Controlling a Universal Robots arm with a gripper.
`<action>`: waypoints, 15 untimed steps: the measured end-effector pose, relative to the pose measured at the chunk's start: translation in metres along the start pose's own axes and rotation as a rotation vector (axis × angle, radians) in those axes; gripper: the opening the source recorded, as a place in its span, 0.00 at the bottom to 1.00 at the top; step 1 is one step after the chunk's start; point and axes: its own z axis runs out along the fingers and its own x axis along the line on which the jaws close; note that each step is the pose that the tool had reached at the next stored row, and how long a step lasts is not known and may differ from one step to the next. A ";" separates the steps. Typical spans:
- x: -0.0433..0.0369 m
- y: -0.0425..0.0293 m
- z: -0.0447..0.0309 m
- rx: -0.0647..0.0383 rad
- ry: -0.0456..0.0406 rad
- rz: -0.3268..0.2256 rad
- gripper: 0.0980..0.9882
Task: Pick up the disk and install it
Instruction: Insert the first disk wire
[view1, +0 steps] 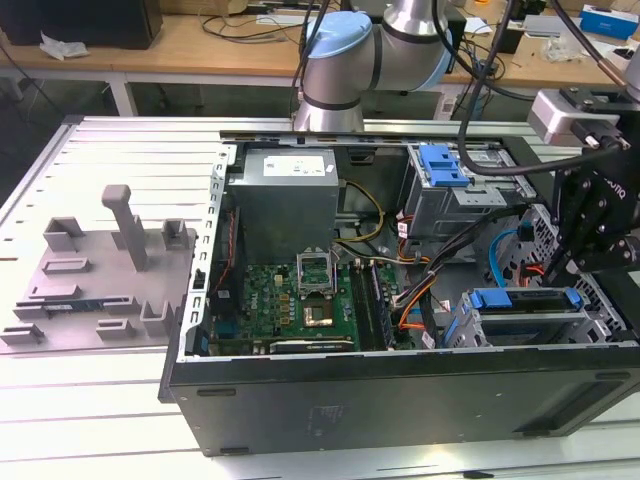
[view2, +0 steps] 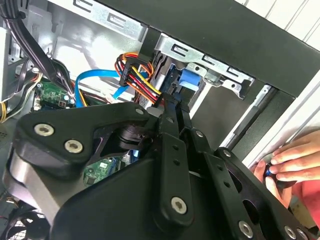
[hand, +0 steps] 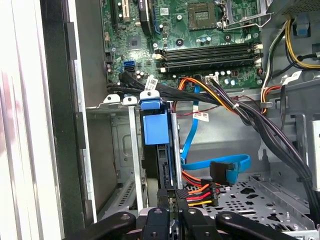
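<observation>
One open computer case (view1: 400, 390) lies on its side on the table (view1: 100, 400), and everything I care about sits inside it. The grey power supply (view1: 285, 200) fills the case's far wall, and the green motherboard (view1: 290, 290) lies on the case floor in front of it.

At the case's corner on the exterior view's right is the metal drive cage (hand: 117, 150). The disk (view1: 525, 300) is already there, standing on edge between the cage rails, with its blue carrier frame uppermost. So the pick-up looks done to me, and the disk is well into its slot.

In the first wrist view my end effector (hand: 173, 197) is at the disk's end away from the motherboard. Its fingers are drawn close together on that thin edge, but they are opening, so I read it as letting go of the disk. Orange, red and black leads lie just beside the fingers.

I cannot tell whether the carrier has latched home. I judge the final seating as still open.

A person's hands hold a small object beyond the table's edge, clear of the case.
</observation>
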 end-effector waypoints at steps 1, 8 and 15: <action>0.0000 0.0002 0.0001 0.000 -0.0001 -0.007 0.08; 0.0001 0.0008 0.0003 0.001 -0.0002 -0.019 0.08; 0.0000 0.0008 0.0018 0.001 -0.0002 -0.019 0.08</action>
